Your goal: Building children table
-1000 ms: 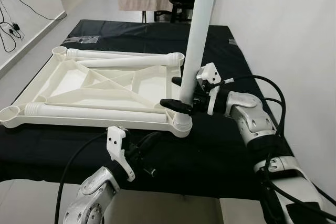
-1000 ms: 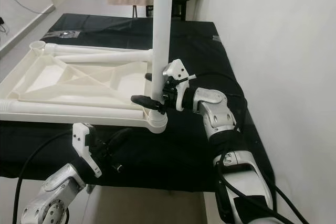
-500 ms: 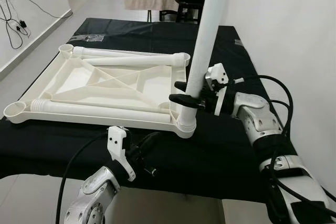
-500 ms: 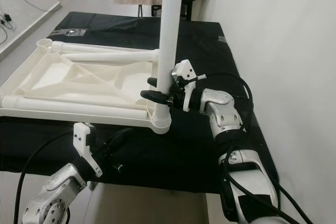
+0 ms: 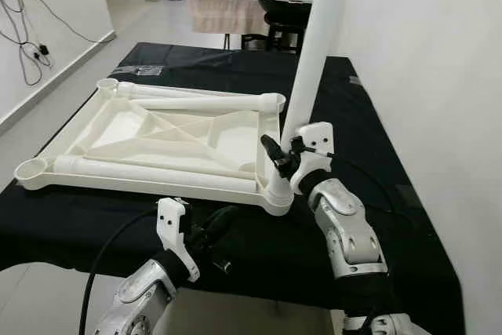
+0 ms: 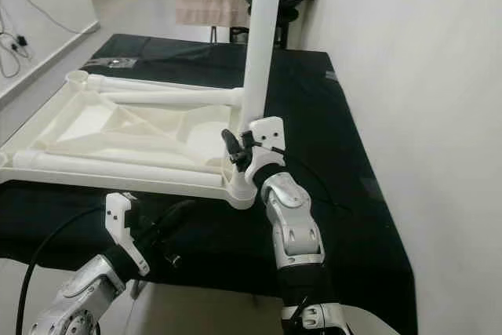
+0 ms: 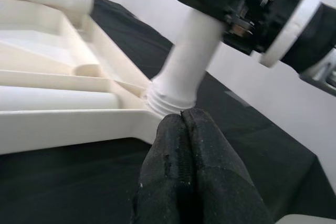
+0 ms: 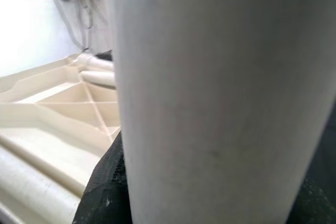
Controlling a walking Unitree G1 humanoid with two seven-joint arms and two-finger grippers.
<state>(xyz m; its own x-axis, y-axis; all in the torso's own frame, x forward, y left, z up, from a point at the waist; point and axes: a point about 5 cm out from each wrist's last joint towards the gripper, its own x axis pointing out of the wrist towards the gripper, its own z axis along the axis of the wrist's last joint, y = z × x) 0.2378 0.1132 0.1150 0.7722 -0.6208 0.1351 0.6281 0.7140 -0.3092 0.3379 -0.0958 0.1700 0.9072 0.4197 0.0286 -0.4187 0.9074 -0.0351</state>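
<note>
Plastic in a creamy white made up the upturned children's tabletop (image 5: 157, 135), which lay ribbed side up on the black-covered surface (image 5: 376, 154) with three loose white tubular legs resting on it, while a fourth white tubular leg (image 5: 314, 60) stood nearly upright in the near right corner socket (image 5: 276, 192). The right gripper (image 5: 284, 156) had its black fingers (image 5: 274, 154) clamped round that standing leg just above the socket. The left gripper (image 7: 181, 150) hovered low at the surface's near edge, just short of the socket, its fingers pressed together on nothing.
</note>
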